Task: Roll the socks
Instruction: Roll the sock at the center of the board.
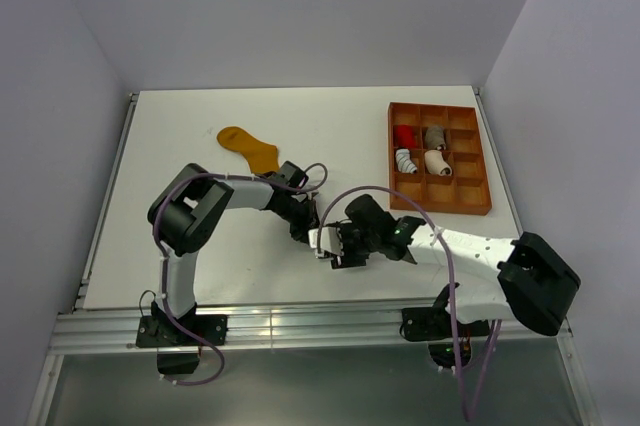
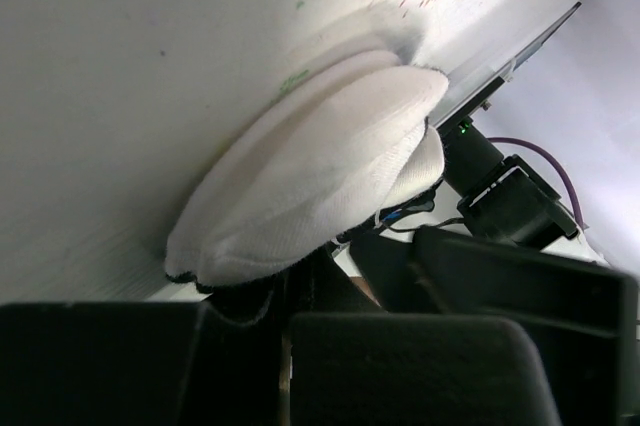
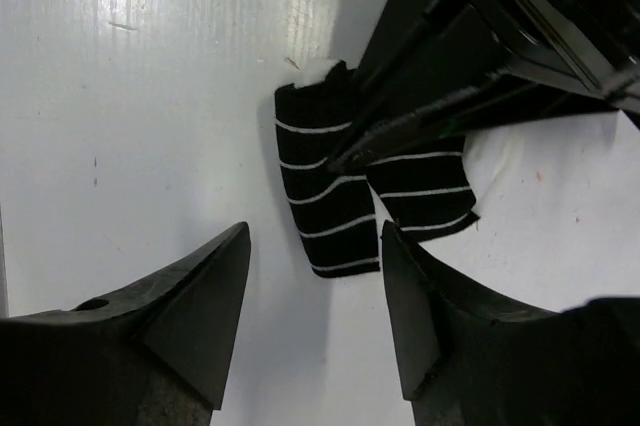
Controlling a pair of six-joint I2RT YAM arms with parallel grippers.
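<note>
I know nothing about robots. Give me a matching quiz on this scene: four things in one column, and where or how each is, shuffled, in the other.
1. mustard-orange sock
2. striped sock
3. right gripper
4. compartment tray

A. open, gripping nothing
B. at the table's far right
C. lying alone, untouched
D. pinched by the left gripper

Pairs: 1-C, 2-D, 3-A, 4-B

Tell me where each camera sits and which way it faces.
Top external: above and behind, looking down on the white table; left arm and right arm show.
Left wrist: low over the table, facing the white toe of the black-and-white striped fabric sock; left tool at bottom, shut on it.
Right wrist: looking down on that sock; right tool open at bottom.
Shared: both wrist views show the sock and the left tool.
</note>
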